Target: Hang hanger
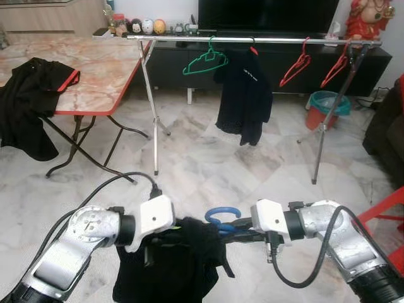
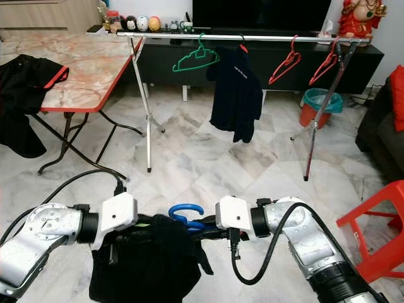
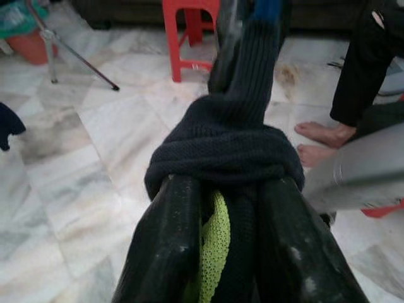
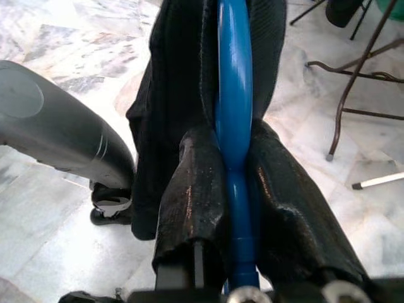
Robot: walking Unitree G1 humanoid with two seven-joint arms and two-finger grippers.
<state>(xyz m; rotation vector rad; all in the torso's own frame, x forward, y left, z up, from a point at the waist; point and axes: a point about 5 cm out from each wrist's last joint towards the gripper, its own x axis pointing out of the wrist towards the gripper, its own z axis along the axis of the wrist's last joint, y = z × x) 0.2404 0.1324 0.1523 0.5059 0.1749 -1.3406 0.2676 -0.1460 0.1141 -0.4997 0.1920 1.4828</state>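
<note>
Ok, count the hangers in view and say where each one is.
5. On the rail: green hanger, one hanger under a black garment, two red hangers. Blue hanger is in the right gripper. More may be hidden.

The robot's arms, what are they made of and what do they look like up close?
Both arms are silver metal tubes with round joints, black collars and white boxy wrist housings. A black cable loops loosely along each. The left gripper and right gripper each end in two long, glossy black fingers.
</note>
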